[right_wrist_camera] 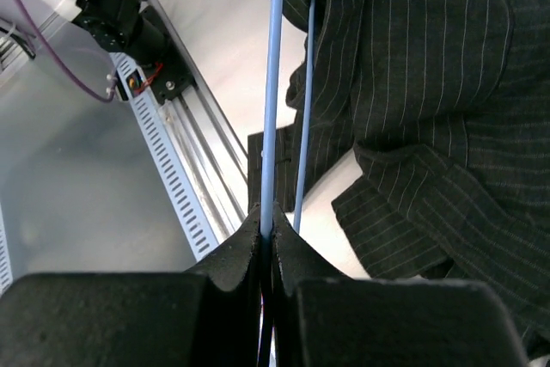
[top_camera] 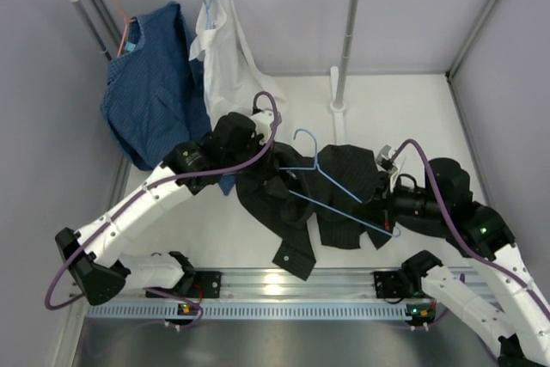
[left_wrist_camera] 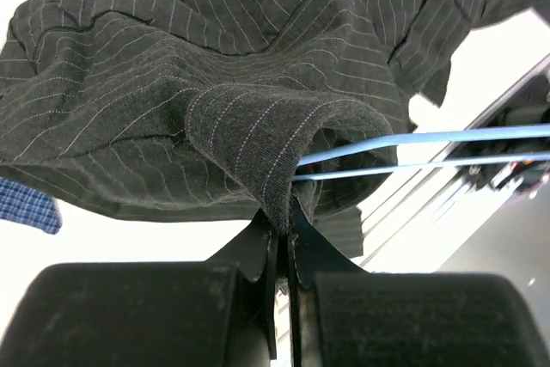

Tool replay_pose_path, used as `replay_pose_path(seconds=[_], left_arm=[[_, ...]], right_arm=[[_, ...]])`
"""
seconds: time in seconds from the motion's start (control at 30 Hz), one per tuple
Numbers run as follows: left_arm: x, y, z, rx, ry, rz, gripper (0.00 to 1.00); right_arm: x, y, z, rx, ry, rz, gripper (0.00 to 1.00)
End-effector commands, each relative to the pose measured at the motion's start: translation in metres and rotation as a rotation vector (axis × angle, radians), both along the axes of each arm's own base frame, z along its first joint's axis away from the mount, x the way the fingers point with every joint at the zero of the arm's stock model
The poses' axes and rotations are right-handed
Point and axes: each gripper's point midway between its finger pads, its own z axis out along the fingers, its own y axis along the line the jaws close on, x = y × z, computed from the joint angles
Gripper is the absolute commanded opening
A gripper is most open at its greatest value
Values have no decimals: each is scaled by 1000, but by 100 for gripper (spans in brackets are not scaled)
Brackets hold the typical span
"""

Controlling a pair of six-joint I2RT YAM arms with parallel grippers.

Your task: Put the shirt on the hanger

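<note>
Pinching pinstriped shirt [left_wrist_camera: 215,83], left end effector [left_wrist_camera: 282,228]; right end effector [right_wrist_camera: 267,228] clamping wire hanger [right_wrist_camera: 273,83]

The white table [top_camera: 404,118] carries the black pinstriped shirt [top_camera: 335,229], which lies crumpled near the table's middle, with one cuffed sleeve trailing toward the near edge. The foot of the clothes rack's post [top_camera: 338,107] stands toward the back. An aluminium rail [top_camera: 292,285] runs along the near edge.

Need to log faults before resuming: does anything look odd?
The black shirt lies crumpled on the table, the light-blue hanger mostly on top instead of inside it. Left claw pinches a shirt fold; right claw pinches the hanger wire.
</note>
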Motion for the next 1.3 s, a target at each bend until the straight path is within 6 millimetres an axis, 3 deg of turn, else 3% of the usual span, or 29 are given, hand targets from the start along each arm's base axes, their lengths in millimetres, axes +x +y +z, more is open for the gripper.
replay_pose_path(seconds=[0.0, 0.07, 0.1, 0.13, 0.3, 0.33, 0.43, 0.7, 0.87, 0.97, 1.03, 1.1, 1.13, 1.23, 1.27], left_arm=[[-11, 7, 26, -6, -71, -82, 0], [-28, 0, 40, -67, -72, -181, 0], [-33, 1, 49, -91, -90, -199, 0], [-36, 0, 55, -103, -102, -213, 0], [-40, 4, 81, -151, -155, -212, 0], [-40, 4, 85, -159, -160, -208, 0], [-39, 3, 88, -168, -157, -198, 0], [-54, -9, 92, -197, -133, -293, 0], [-35, 12, 100, -94, -168, -153, 0], [-33, 9, 120, -98, -182, -164, 0], [-40, 0, 135, -132, -199, -228, 0], [-62, -13, 144, -161, -214, -354, 0], [-82, -23, 146, -167, -221, -437, 0], [-113, -35, 144, -135, -265, -548, 0], [-110, -35, 141, -108, -281, -530, 0]], right_arm=[[11, 16, 32, 113, -139, 71, 0], [21, 22, 30, 143, -137, 51, 0], [29, 29, 43, 197, -178, 47, 0], [36, 33, 43, 206, -181, 48, 0], [64, 46, 47, 182, -169, 39, 0], [73, 49, 37, 148, -130, 26, 0], [84, 51, 34, 112, -131, 8, 0], [59, 61, 42, 182, -236, 189, 0], [27, 62, 62, 271, -317, 330, 0], [20, 66, 74, 341, -359, 363, 0], [22, 71, 78, 353, -360, 373, 0], [22, 76, 78, 355, -337, 387, 0], [22, 78, 85, 361, -343, 387, 0], [11, 87, 95, 373, -371, 409, 0], [8, 91, 95, 367, -376, 418, 0]])
